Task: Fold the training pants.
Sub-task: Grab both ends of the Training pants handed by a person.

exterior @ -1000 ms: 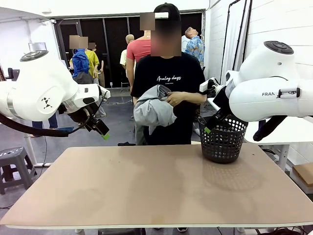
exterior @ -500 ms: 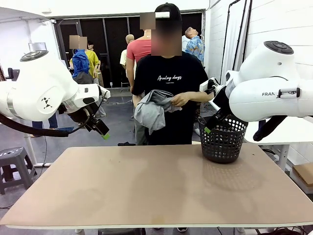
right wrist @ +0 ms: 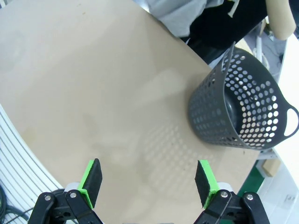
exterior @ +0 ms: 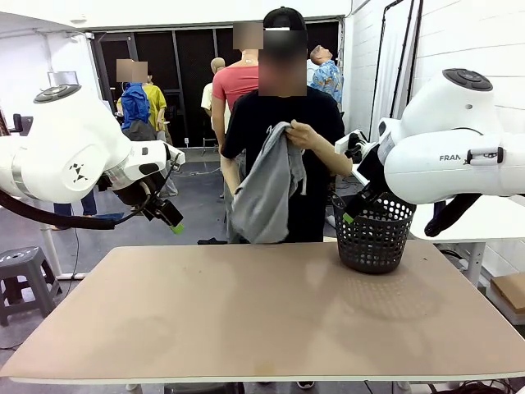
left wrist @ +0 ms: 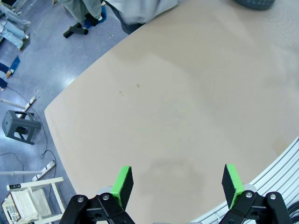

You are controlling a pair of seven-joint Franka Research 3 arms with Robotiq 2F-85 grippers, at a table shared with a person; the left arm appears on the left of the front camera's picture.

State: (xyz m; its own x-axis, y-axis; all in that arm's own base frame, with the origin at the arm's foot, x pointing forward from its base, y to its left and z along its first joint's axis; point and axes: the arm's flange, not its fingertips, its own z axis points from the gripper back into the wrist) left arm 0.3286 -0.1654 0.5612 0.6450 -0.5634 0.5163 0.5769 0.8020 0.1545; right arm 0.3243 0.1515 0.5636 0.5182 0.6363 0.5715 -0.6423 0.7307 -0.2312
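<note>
1. The left claw (left wrist: 177, 186) and right claw (right wrist: 147, 182) are wide open, grasping nothing. They hang above the counter (exterior: 246, 320), likely waiting.
2. The training pants (exterior: 267, 193) dangle just past the counter's far edge. A person's hand (exterior: 297, 131) lifts them, probably to lay them down.
3. A black basket (exterior: 375, 238) stands at the counter's far right and may crowd the folding.

We list: light grey soft fabric training pants (exterior: 264, 197), plain; black round plastic basket (exterior: 373, 242), hole-dotted; tan flat table (exterior: 246, 320), plain.
</note>
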